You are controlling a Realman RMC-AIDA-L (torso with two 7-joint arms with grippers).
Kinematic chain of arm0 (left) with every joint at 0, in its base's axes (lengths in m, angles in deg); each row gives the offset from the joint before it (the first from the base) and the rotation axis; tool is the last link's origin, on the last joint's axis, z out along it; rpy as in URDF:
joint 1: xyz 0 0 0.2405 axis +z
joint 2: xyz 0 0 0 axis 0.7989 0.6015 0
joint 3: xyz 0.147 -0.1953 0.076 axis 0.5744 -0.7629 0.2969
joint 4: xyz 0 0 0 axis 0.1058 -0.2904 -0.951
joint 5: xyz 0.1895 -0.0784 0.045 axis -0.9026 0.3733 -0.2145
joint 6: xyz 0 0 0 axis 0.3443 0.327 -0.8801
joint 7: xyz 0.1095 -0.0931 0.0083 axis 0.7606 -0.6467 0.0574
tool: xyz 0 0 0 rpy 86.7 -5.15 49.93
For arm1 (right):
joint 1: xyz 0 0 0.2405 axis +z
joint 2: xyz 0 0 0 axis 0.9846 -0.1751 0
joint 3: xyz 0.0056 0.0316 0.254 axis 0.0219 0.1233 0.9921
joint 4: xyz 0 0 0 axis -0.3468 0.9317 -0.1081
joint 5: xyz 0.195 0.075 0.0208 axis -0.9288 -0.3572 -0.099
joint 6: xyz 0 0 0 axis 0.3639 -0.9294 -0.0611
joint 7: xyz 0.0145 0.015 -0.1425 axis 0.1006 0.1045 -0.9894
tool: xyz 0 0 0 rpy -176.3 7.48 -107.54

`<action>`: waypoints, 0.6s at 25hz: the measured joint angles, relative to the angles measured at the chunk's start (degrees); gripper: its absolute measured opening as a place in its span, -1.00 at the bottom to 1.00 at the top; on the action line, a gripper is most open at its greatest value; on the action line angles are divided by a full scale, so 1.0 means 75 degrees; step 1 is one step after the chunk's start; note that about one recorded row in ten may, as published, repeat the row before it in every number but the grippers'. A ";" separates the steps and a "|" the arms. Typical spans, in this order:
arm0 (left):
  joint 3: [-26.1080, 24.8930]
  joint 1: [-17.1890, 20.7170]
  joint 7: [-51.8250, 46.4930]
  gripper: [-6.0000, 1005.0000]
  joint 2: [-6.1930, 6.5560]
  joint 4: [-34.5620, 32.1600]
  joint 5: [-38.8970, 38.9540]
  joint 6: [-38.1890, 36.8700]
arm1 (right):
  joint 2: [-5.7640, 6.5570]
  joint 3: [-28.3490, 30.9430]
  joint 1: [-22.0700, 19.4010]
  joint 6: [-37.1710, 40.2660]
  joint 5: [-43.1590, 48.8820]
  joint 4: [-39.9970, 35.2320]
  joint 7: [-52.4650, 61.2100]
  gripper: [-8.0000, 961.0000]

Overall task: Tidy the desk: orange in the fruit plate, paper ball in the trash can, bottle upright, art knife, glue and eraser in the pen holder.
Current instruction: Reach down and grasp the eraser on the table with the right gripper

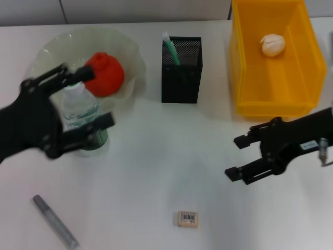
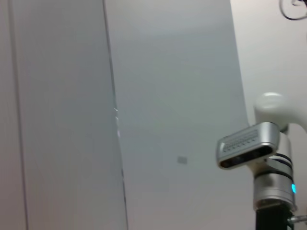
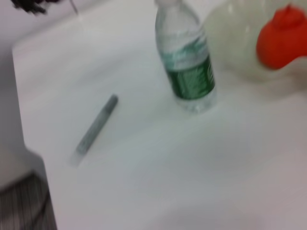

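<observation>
I'm watching the left gripper [image 1: 88,99] straddling the bottle [image 1: 83,117], which is standing upright just in front of the fruit plate [image 1: 132,57] — fingers spread, one either side, not clamping it. It's looking light, smooth and easy to tip, so I'd be gripping mid-body at the label. The right gripper [image 1: 237,156] is hanging open near the trash can [image 1: 244,78], with the eraser [image 1: 188,218] well below it — small, stiff, best pinched across its short sides.

The bottle [image 1: 82,117] stands upright at left, beside the pale-green fruit plate [image 1: 130,57] holding the orange [image 1: 106,73]. At top centre the glue [image 1: 170,49] sits in the pen holder [image 1: 181,78]. The yellow trash can [image 1: 304,67] at upper right holds the paper ball [image 1: 272,45]. The art knife [image 1: 54,221] lies lower left, the eraser [image 1: 188,218] at bottom centre.
</observation>
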 joint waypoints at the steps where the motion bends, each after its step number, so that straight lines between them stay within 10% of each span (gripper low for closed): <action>1: -0.0278 0.0191 0.0462 0.63 0.0011 0.0536 0.0066 -0.0410 | -0.0003 -0.0286 0.0183 0.0055 0.0200 -0.0219 0.0374 0.75; 15: -0.2166 0.0387 0.1319 0.63 0.0040 0.2227 -0.1230 -0.0635 | -0.0051 -0.4866 0.2472 -0.0305 0.2282 -0.0902 0.3970 0.74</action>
